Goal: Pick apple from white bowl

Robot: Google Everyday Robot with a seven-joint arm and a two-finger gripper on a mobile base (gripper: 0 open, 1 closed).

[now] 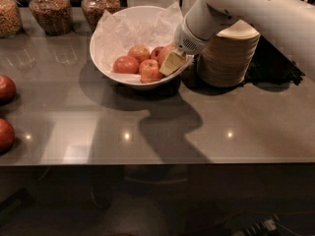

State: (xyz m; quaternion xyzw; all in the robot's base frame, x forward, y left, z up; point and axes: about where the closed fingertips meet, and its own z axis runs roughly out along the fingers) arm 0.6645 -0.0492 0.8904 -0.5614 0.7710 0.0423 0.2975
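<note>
The white bowl [106,43], lined with crinkled white paper, stands at the back middle of the grey table. Several apples lie in it. The largest, pale orange-red apple [164,53] lies at the bowl's right side, partly hidden behind my gripper. Smaller redder apples [126,64] lie to its left. My gripper [173,62] reaches down into the bowl from the right on the white arm. Its tan tip rests right against the large apple, just above the bowl's right rim.
A stack of cream disposable bowls [229,55] stands just right of the white bowl, under the arm. Three glass jars [49,10] line the back left. Two dark red apples [6,88] lie at the table's left edge. The table's front edge runs below.
</note>
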